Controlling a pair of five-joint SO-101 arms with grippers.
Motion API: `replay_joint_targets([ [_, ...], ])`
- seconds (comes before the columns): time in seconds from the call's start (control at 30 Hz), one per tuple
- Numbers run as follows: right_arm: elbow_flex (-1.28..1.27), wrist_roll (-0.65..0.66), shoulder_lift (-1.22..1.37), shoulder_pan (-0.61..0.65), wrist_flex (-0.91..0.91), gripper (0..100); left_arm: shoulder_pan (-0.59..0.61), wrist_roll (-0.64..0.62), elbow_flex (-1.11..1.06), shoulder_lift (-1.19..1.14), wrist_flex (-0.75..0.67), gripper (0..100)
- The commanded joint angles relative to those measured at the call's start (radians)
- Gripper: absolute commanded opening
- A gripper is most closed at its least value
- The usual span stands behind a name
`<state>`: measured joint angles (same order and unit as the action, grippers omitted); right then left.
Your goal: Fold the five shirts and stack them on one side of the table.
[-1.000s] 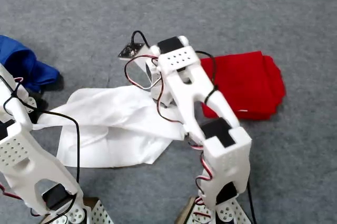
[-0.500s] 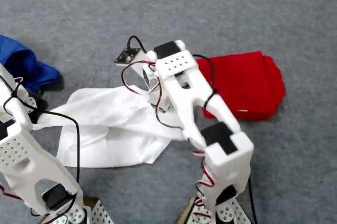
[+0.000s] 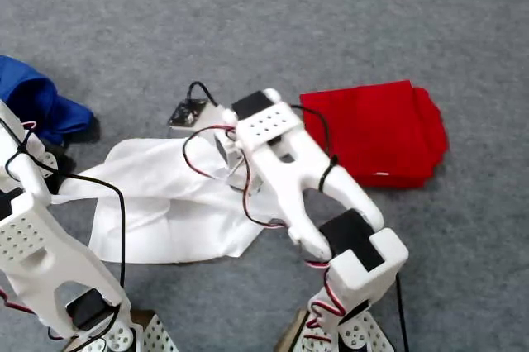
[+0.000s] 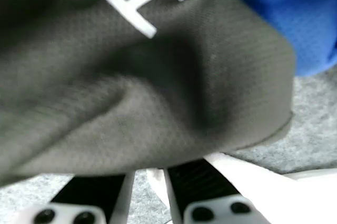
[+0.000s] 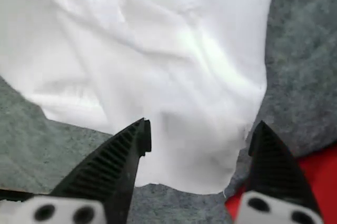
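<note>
White shirt (image 3: 173, 203) crumpled left of centre; right pincer (image 5: 202, 129) wide open above it, empty; left pincer (image 4: 151, 175) apparently pinching its edge. Risk: closing bunches several layers, fold skews.

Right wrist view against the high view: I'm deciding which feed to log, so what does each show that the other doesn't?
Right wrist view: the right claw seen close, open above an edge of the white shirt.
High view: the crumpled blue shirt beside the left arm, and the whole of the folded red shirt.
Shared: the white shirt, some of the red shirt, and the grey table.
</note>
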<state>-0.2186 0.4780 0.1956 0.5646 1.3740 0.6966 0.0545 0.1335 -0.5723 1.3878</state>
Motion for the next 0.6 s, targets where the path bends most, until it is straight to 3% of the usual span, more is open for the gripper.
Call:
replay_joint_targets([
  [0.0, -0.039, -0.003, -0.059, -0.085, -0.078, 30.6, -0.018, 0.006, 0.012, 0.008, -0.064, 2],
  [0.2, -0.053, 0.054, -0.03, -0.177, -0.126, 30.6, -0.018, 0.006, 0.012, 0.008, -0.064, 2],
  [0.43, -0.041, 0.046, 0.048, -0.153, -0.141, 29.9, -0.018, 0.006, 0.012, 0.008, -0.063, 2],
  [0.57, -0.038, 0.046, 0.007, -0.156, -0.14, 18.7, -0.018, 0.006, 0.012, 0.008, -0.063, 2],
])
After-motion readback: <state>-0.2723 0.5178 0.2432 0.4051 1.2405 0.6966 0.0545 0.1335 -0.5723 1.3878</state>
